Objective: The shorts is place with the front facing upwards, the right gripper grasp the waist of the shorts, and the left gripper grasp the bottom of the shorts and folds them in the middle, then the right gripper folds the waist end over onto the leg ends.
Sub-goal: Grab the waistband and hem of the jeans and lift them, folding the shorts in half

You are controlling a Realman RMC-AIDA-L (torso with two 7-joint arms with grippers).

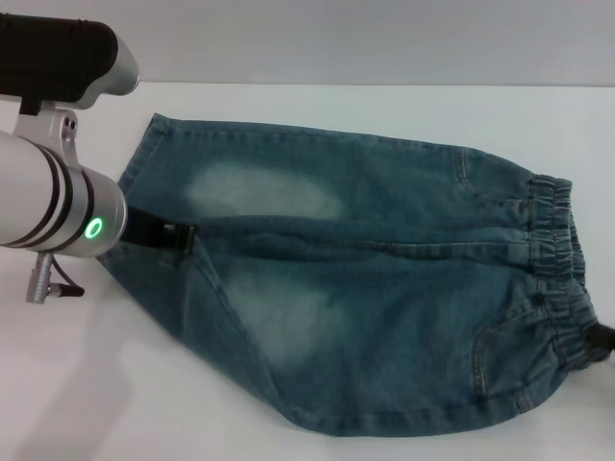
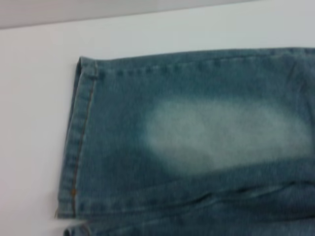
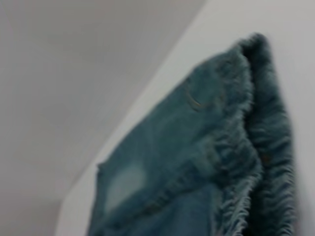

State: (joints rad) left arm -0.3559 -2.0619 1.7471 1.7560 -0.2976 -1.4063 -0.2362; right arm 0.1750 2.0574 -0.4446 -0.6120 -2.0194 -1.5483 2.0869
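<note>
Denim shorts (image 1: 384,298) lie spread on the white surface (image 1: 115,384), the crinkled waist of the shorts (image 1: 557,259) at one end and the leg ends (image 1: 144,168) at the other. At the hem side the left tool (image 1: 178,235) appears clamped on the bottom of the shorts, while the right tool (image 1: 603,344) barely shows beside the waistband, apparently closed on it. Judging by this, the lengthwise middle fold is under way; next both ends must travel together across the shorts.

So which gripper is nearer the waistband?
Right. The right gripper sits at the waistband on the near corner; the left gripper is at the leg hems, the shorts' opposite end.
</note>
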